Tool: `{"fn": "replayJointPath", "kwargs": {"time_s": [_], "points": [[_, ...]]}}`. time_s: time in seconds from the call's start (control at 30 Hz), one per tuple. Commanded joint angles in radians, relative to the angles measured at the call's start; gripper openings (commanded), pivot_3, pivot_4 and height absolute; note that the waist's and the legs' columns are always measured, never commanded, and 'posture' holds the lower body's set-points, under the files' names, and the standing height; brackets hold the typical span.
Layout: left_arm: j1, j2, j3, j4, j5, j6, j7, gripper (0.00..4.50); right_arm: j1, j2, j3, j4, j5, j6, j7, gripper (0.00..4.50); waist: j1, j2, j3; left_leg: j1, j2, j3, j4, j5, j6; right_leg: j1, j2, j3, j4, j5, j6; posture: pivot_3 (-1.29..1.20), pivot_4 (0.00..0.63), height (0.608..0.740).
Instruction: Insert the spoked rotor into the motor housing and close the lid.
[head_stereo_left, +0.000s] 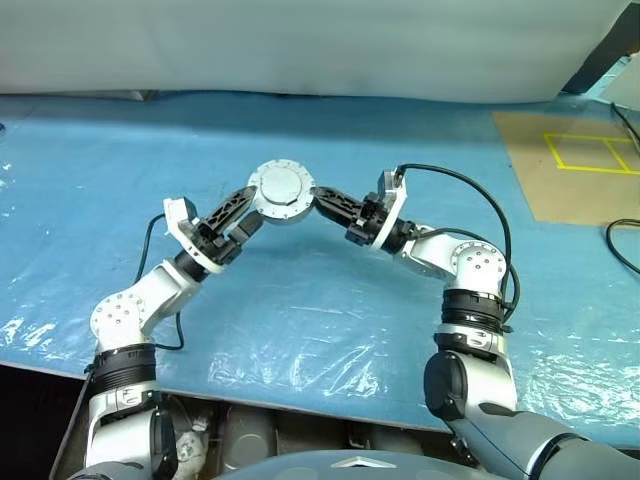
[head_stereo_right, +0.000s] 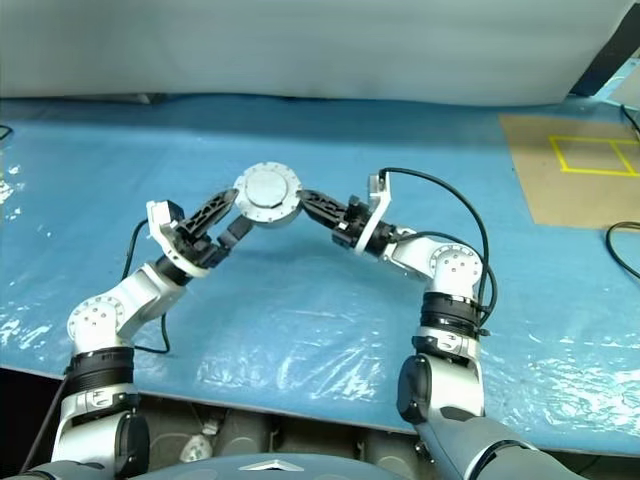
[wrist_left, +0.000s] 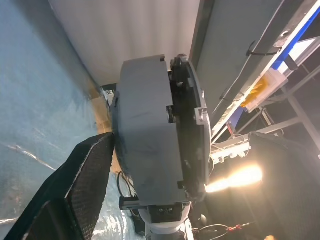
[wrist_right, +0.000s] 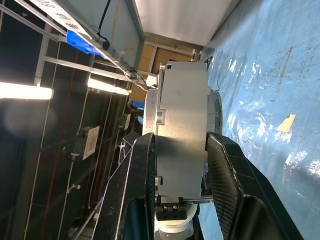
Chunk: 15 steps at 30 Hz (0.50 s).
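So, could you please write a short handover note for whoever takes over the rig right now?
Right gripper: shut on the motor housing, one finger on each flat face, holding it in the air above the blue table.
Left gripper: open, beside the housing on its left, gripping nothing.
The housing looks not fully closed, a plain grey round face toward the head camera; I take that face for the lid, apparently already on. The rotor cannot be checked.
Left: close the lid fully, then set the housing down.
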Motion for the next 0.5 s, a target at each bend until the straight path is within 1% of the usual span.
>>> {"fn": "replayJointPath", "kwargs": {"time_s": [0.03, 0.23, 0.47, 0.5], "points": [[-0.050, -0.027, -0.017, 0.030, 0.046, -0.025, -0.034, 4.48, -0.014, 0.010, 0.008, -0.060, 0.069, -0.003, 0.019, 1.11, 0.000, 0.000, 0.000, 0.000, 0.000, 0.000, 0.001, 0.000, 0.000, 0.000, 0.000, 0.000, 0.001, 0.000, 0.000, 0.00, 0.150, 0.740], [-0.097, -0.063, -0.020, 0.048, 0.077, -0.029, -0.051, 4.48, -0.008, 0.008, 0.012, -0.061, 0.076, -0.003, 0.011, 1.11, -0.001, 0.000, 0.000, 0.000, 0.000, 0.000, 0.002, 0.000, 0.000, 0.000, 0.000, 0.000, 0.002, 0.000, 0.000, 0.00, 0.150, 0.740], [-0.101, -0.077, -0.020, 0.042, 0.130, -0.052, -0.057, 4.48, -0.004, 0.007, 0.014, -0.064, 0.080, -0.001, 0.001, 1.11, -0.001, 0.000, 0.000, 0.000, 0.000, -0.001, 0.002, 0.000, 0.000, 0.000, 0.000, 0.000, 0.002, 0.000, 0.000, 0.00, 0.150, 0.740], [-0.100, -0.080, -0.019, 0.040, 0.134, -0.054, -0.057, 4.31, -0.004, 0.007, 0.015, -0.063, 0.080, -0.001, 0.000, 1.11, -0.001, 0.000, 0.000, 0.000, 0.000, -0.001, 0.002, 0.000, 0.000, 0.000, 0.000, 0.000, 0.002, 0.000, 0.000, 0.00, 0.150, 0.740]]}}
